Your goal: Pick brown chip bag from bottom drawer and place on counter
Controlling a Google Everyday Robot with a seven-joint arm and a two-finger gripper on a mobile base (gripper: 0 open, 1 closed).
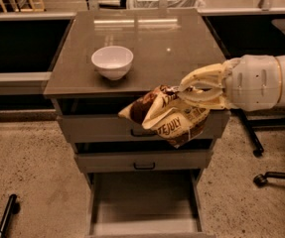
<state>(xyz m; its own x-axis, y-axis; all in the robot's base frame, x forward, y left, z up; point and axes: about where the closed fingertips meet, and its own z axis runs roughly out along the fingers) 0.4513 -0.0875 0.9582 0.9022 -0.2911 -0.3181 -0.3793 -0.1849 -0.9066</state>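
Note:
My gripper (189, 94) comes in from the right on a thick white arm and is shut on the brown chip bag (166, 115), a wrinkly dark-brown and cream bag with dark lettering. The bag hangs in the air in front of the top drawer, just below the front edge of the counter (152, 43). The bottom drawer (144, 202) is pulled open below it and its flat grey floor is bare.
A white bowl (112, 61) stands on the left half of the counter. The two upper drawers (142, 160) are closed. Office chair legs and wheels (273, 175) are on the floor at the right. A black pole base (8, 212) lies at the lower left.

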